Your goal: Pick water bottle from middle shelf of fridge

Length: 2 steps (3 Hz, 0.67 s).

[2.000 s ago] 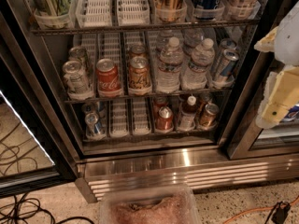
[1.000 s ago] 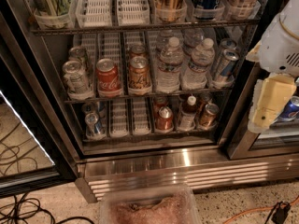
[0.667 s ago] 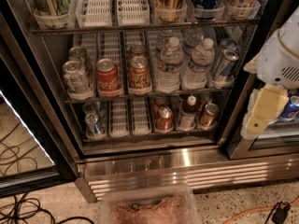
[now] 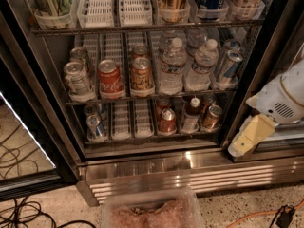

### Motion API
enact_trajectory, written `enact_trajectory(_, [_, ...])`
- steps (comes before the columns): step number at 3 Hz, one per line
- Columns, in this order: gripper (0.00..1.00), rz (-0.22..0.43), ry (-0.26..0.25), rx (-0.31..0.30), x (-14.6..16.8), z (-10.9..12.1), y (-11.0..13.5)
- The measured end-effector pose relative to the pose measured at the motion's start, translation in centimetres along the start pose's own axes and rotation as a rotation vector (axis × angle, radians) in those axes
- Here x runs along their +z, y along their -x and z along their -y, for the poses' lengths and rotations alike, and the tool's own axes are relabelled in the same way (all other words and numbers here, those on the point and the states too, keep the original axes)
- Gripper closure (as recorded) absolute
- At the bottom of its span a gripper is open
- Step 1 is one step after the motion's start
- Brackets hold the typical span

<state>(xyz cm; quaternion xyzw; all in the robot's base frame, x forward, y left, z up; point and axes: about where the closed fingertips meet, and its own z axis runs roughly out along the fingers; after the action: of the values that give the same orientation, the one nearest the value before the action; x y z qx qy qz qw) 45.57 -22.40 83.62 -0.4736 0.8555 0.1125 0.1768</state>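
Note:
The fridge [image 4: 190,174] stands open in front of me. Its middle shelf [image 4: 142,97] carries two clear ribbed water bottles with white caps, one [image 4: 173,66] in the centre lane and one [image 4: 201,64] just right of it, with more bottles behind. My gripper [image 4: 241,145], pale yellow on a white arm [image 4: 281,101], hangs at the lower right. It is outside the fridge, in front of the right door frame, below and right of the bottles and touching nothing.
The middle shelf also holds silver cans [image 4: 76,78], a red Coca-Cola can [image 4: 109,78], a brown can [image 4: 141,75] and a blue-silver can [image 4: 228,67]. The lower shelf has cans and a small brown bottle [image 4: 191,114]. A clear bin [image 4: 152,211] and cables [image 4: 19,212] lie on the floor.
The arm and gripper have come down and slightly left along the right door frame, from level with the middle shelf to level with the lower shelf. The shelves' contents have not moved.

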Motion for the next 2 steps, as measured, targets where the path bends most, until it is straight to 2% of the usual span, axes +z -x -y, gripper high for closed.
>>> enact_trajectory(1, [0.0,0.104,-0.032,0.03,1.94,1.8,2.93])
enact_trajectory(2, [0.0,0.107,-0.031,0.025,2.01,1.86,3.31])
